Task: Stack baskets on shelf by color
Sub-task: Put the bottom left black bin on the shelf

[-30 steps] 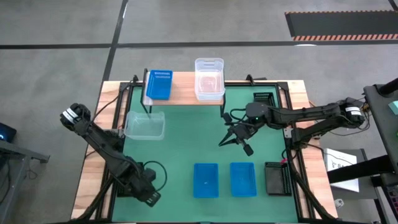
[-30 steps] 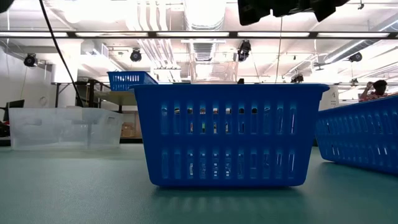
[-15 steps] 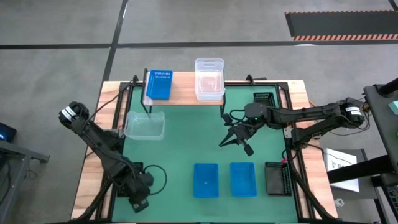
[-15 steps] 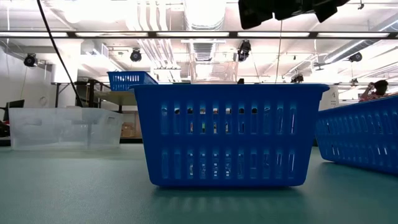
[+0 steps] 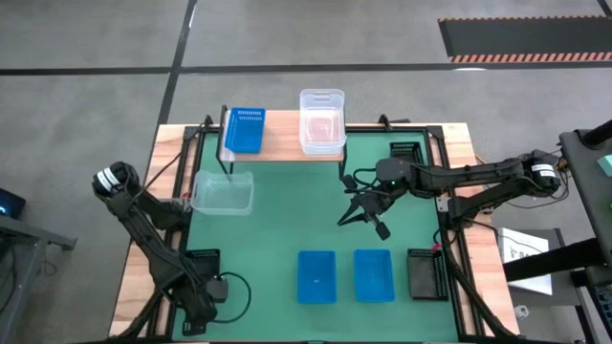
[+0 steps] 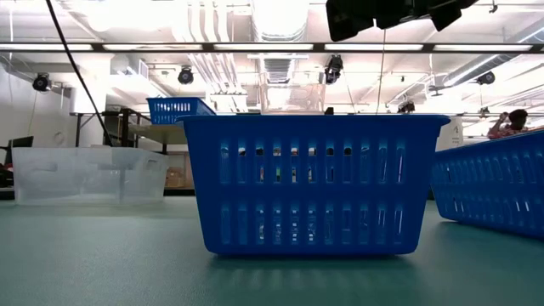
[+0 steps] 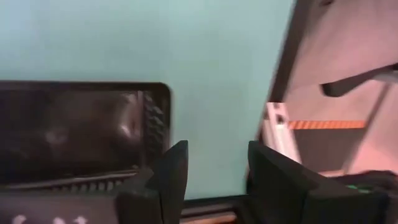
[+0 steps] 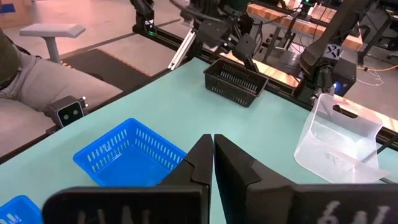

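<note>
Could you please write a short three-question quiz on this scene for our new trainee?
1. True or false: the shelf holds a blue basket and a clear basket.
2. How many blue baskets lie on the green mat in the high view?
3. Which gripper hangs over the middle of the mat? A) left gripper B) right gripper

Key: 1. True. 2. Two. 3. B; the left gripper is at the near left corner beside a black basket.
</note>
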You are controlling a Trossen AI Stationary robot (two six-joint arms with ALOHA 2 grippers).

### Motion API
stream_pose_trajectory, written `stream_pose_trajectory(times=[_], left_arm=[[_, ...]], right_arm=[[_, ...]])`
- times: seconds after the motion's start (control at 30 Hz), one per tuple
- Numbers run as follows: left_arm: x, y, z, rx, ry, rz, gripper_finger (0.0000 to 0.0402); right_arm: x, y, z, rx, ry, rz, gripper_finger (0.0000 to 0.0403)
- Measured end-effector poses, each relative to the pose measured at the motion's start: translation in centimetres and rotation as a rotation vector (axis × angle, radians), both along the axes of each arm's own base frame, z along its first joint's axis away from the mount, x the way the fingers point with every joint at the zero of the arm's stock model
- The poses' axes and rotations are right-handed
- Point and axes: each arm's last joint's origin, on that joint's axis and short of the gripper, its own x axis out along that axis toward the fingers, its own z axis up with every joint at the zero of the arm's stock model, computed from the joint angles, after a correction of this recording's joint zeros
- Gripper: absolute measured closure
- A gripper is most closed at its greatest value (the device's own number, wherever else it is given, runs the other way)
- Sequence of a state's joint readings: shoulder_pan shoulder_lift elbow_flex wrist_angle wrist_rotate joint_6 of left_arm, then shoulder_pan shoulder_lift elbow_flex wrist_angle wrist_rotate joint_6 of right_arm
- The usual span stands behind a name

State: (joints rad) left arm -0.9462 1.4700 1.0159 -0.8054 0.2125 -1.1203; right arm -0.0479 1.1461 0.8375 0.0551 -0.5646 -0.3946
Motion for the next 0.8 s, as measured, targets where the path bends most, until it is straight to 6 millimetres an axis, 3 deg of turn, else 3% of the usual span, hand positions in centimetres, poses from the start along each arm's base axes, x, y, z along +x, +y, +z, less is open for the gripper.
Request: stream_pose_trajectory(times=[0.43,0.53,0.67,0.8], left_arm=[[0.1,-0.7,-3.3,0.158,0.046,-0.061,0.0257],[0.2,-0.9,-3.4,0.162,0.047,-0.063,0.0293],[0.2,-0.8,-3.1,0.15,0.053,-0.043,0.0378],[0.6,-0.8,-1.6,0.104,0.046,0.031,0.0396]], right_arm=[[0.0,0.0,0.0,0.001,0.0,0.0,0.0394],[0.0,0.0,0.0,0.002,0.001,0.0,0.0394],[0.0,0.1,0.0,0.002,0.003,0.002,0.0394],[0.0,0.1,-0.1,0.012,0.02,0.002,0.0394]])
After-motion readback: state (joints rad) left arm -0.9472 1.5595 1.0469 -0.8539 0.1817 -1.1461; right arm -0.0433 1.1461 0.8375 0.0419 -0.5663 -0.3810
